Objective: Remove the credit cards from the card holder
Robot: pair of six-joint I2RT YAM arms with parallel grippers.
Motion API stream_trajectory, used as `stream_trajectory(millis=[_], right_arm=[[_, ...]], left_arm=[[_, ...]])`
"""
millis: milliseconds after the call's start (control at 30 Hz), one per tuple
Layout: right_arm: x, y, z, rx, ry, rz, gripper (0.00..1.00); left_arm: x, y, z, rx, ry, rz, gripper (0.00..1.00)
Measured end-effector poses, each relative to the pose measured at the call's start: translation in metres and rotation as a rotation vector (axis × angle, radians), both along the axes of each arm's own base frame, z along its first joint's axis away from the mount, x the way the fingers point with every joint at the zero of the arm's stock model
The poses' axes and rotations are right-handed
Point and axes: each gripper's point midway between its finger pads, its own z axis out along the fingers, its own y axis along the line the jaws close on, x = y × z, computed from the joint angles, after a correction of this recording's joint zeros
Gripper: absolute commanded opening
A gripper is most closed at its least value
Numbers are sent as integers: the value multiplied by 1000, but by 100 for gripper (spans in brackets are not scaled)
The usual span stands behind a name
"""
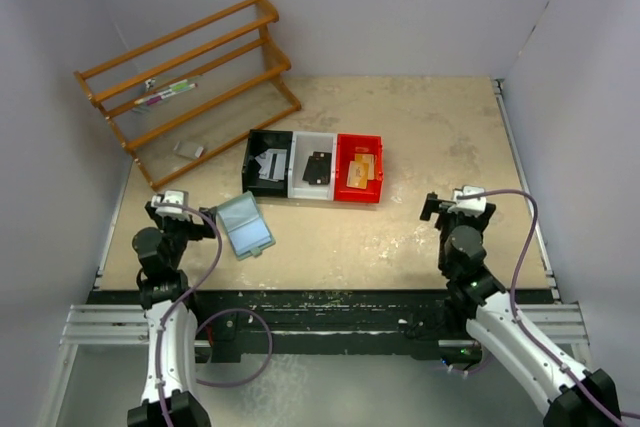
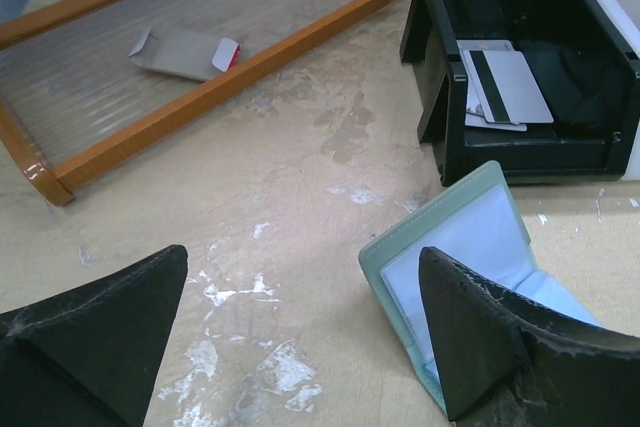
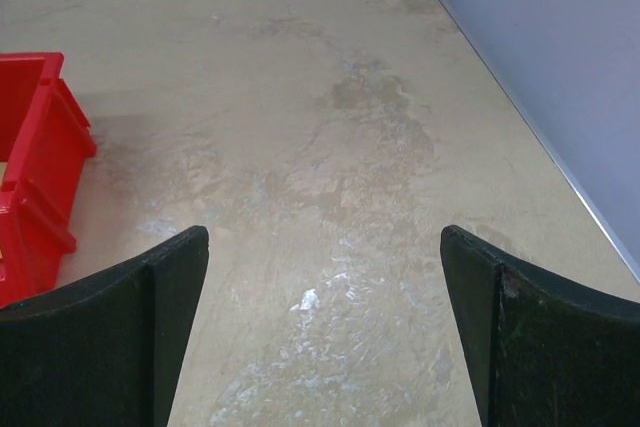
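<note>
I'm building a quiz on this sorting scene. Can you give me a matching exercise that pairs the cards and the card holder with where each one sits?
Things:
1. orange-gold cards
2. black card
3. silvery cards
4. card holder

Places:
A. in the black bin
B. lying open on the table
C. in the red bin
D. in the white bin

Pairs: 1-C, 2-D, 3-A, 4-B
</note>
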Motion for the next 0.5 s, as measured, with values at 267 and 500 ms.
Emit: stream_trajectory(millis=[267,500], right_arm=[[0,-1,1,5,-3,4,100],[-2,-5,-6,12,36,-35,100]], left_arm=[[0,-12,-13,-9,49,-75,99],[-1,-14,9,26,-51,-82,99]])
